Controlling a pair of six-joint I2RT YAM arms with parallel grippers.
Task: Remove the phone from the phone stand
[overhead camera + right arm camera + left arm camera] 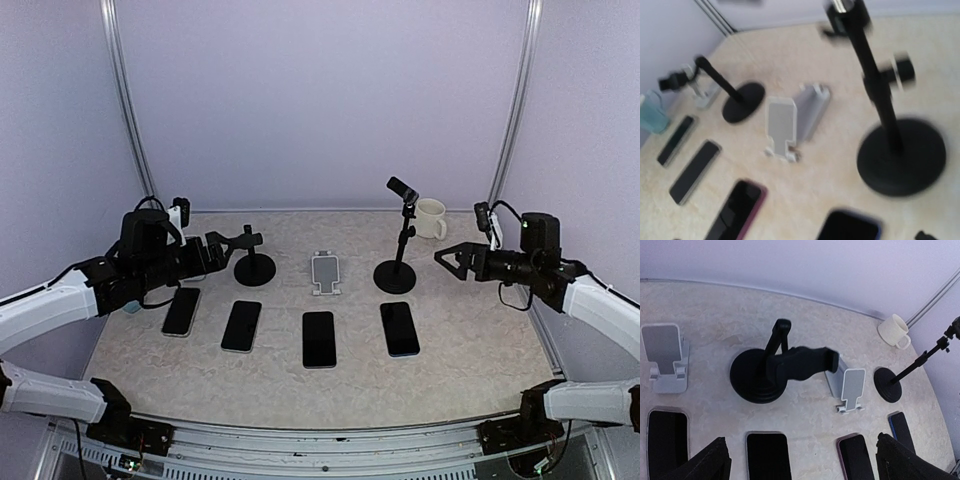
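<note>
Several dark phones lie flat in a row on the table: far left (181, 311), mid left (241, 325), middle (318, 339), right (399, 328). No stand holds a phone. The low black stand (254, 268) has an empty clamp (800, 365). The white folding stand (325, 272) and the tall black stand (397, 275) are empty. A second white stand (665, 357) shows in the left wrist view. My left gripper (222, 248) is open beside the low black stand, its fingers (705, 462) wide apart above the phones. My right gripper (447, 258) is open, right of the tall stand.
A cream mug (431, 218) stands at the back right by the wall. A small teal object (652, 112) sits at the far left near the left arm. Walls enclose the table on three sides.
</note>
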